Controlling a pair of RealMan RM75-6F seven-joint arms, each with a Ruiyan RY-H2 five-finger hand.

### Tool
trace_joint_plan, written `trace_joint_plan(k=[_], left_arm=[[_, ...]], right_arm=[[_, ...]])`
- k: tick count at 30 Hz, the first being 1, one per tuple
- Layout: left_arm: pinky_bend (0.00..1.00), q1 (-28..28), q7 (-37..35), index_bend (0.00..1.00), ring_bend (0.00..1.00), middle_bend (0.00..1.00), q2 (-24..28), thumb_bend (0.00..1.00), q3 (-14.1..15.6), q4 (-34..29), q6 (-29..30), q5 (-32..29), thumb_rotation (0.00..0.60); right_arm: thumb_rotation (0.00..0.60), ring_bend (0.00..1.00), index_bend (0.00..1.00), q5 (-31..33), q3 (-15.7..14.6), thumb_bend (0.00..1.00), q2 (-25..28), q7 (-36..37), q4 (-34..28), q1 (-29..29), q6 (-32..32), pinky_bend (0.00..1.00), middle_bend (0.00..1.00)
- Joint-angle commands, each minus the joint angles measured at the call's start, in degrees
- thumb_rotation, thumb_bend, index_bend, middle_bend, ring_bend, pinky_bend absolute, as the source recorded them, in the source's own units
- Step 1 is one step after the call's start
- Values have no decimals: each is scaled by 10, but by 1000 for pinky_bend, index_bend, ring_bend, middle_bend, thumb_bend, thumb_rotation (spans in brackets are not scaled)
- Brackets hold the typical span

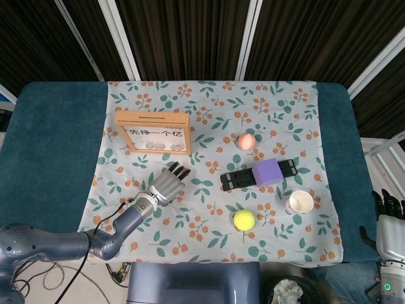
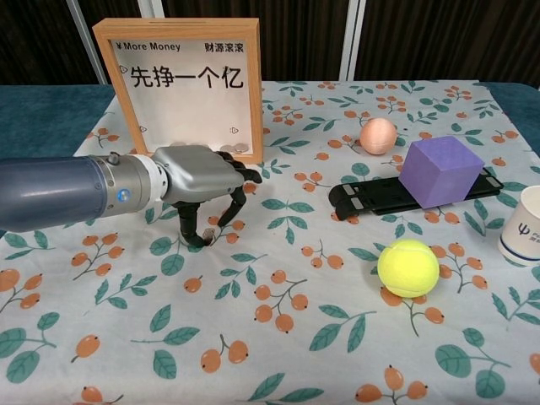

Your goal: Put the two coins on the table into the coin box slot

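I see one coin [image 2: 205,234] in the chest view, left of the middle of the frame, low over the flowered cloth [image 2: 278,337] at the tips of two fingers [image 2: 187,226] of my left robot hand [image 2: 198,173]. The fingers point down and pinch it; I cannot tell if the coin touches the cloth. I cannot find a second loose coin in either view. The coin box [image 2: 186,84] stands upright in the upper left of that frame, just behind the left robot hand, with some coins visible at the bottom of its window. In the head view its slot [image 1: 152,117] is a dark line on the top edge.

To the right, a purple cube [image 2: 440,171] sits on a black holder [image 2: 371,196]. A peach ball [image 2: 377,136] lies above them, a yellow tennis ball [image 2: 408,267] below, and a paper cup [image 2: 525,224] at the right edge.

My right robot hand [image 1: 387,212] shows only in the lower right corner of the head view, off the tabletop [image 1: 50,145]; I cannot tell its state.
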Motion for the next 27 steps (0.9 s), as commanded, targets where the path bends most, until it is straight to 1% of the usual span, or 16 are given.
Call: trace_joint_plan(k=[1, 10, 16, 19, 24, 27], left_arm=[[0, 0, 0, 556, 0, 0, -1, 90, 1, 1, -1, 1, 600], [0, -1, 1, 579, 0, 0, -2, 113, 3, 4, -7, 3, 600], [0, -2, 0, 585, 0, 0, -3, 161, 4, 5, -10, 5, 600], [0, -2, 1, 593, 0, 0, -2, 206, 5, 4, -11, 3, 600], [0, -3, 3, 605, 0, 1, 0, 313, 5, 1, -12, 2, 600], [0, -3, 7, 607, 0, 2, 0, 352, 7, 1, -11, 2, 600]], right_arm=[[600, 76, 96, 1, 0, 406, 0, 0, 0, 0, 0, 0, 44], [600, 76, 96, 3, 0, 406, 1, 3, -1, 0, -2, 0, 43], [600, 76, 96, 4, 0, 407, 2, 4, -2, 1, -3, 0, 44], [600, 76, 96, 4, 0, 406, 2, 4, -3, 1, -4, 0, 44], [600, 76, 96, 6, 1, 407, 3, 5, -4, 1, -4, 0, 44], [600, 76, 96, 7, 1, 407, 3, 6, -4, 1, -5, 0, 43]])
